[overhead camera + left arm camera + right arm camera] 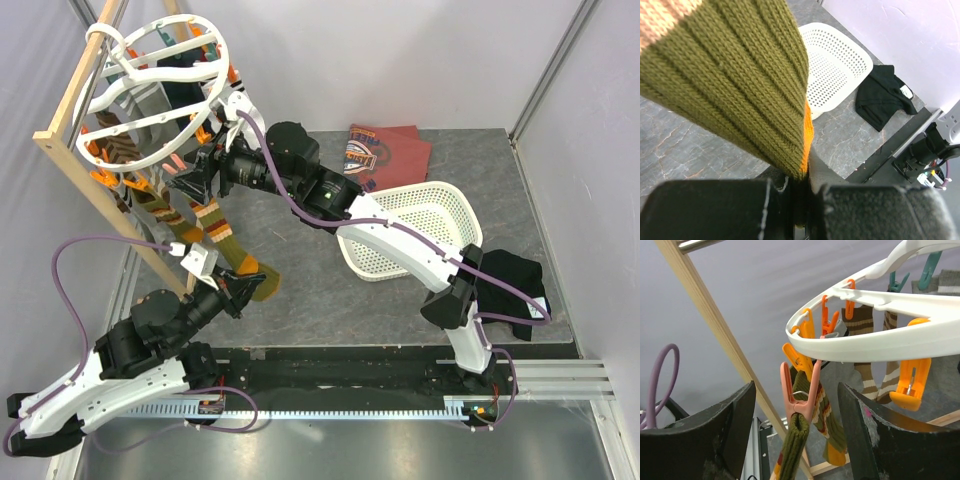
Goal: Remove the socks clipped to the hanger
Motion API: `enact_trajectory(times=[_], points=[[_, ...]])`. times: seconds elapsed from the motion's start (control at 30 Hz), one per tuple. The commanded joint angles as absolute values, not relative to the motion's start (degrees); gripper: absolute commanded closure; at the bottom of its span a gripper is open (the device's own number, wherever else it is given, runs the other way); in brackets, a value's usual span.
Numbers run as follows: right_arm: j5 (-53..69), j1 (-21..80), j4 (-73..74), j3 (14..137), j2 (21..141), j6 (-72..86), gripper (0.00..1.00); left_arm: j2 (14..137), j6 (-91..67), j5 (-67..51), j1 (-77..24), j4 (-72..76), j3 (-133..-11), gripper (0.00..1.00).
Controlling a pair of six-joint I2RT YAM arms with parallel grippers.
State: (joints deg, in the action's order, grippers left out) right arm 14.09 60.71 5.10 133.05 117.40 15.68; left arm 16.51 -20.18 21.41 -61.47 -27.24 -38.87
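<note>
The white ring hanger (150, 100) hangs from the wooden rack at the top left, with orange clips round its rim. Several socks hang from it. My left gripper (240, 290) is shut on the orange heel of a long olive-green sock (225, 245); in the left wrist view the sock (730, 85) runs down into the closed gripper (799, 200). My right gripper (195, 180) is open just under the ring. In the right wrist view its gripper (797, 430) straddles a pink clip (800, 390) that grips an olive sock's cuff (795, 445) below the ring (865, 340). Brown striped socks (865, 355) hang behind.
The wooden rack frame (90, 190) leans at the left. A white mesh basket (440, 190) lies mid-table, a folded maroon shirt (385, 150) behind it, a black cloth (515, 285) at the right edge. The basket (835, 65) and cloth (882, 97) also show in the left wrist view.
</note>
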Motion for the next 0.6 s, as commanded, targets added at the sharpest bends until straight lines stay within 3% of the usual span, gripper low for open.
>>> enact_trajectory(times=[0.0, 0.13, 0.27, 0.33, 0.4, 0.43, 0.47, 0.5, 0.57], points=[[11.2, 61.5, 2.6, 136.0, 118.7, 13.1, 0.26, 17.0, -18.5, 20.0, -61.6, -25.9, -39.1, 0.98], [9.8, 61.8, 1.5, 136.8, 119.7, 12.4, 0.28, 17.0, -18.5, 20.0, -61.5, -25.8, -39.0, 0.98], [10.5, 61.8, -1.8, 136.8, 120.4, 12.8, 0.54, 17.1, -18.5, 20.0, -61.5, -25.8, -39.0, 0.98], [11.0, 61.8, -3.9, 136.5, 120.7, 13.6, 0.57, 17.1, -18.5, 20.0, -61.5, -25.8, -38.9, 0.98], [11.4, 61.8, -5.8, 136.1, 120.8, 14.6, 0.65, 17.1, -18.5, 20.0, -61.5, -25.8, -38.9, 0.98], [11.6, 61.8, -6.1, 136.0, 120.8, 14.9, 0.83, 17.1, -18.5, 20.0, -61.5, -25.8, -38.9, 0.98], [11.8, 61.8, -6.4, 136.0, 120.8, 15.0, 0.95, 17.0, -18.5, 20.0, -61.5, -25.8, -38.9, 0.98], [12.0, 61.8, -6.7, 135.9, 120.8, 15.2, 1.00, 16.9, -18.6, 20.0, -61.5, -25.8, -38.8, 0.98], [12.7, 61.8, -7.3, 135.1, 120.4, 15.6, 1.00, 16.5, -18.7, 20.0, -61.6, -25.9, -38.8, 0.98]])
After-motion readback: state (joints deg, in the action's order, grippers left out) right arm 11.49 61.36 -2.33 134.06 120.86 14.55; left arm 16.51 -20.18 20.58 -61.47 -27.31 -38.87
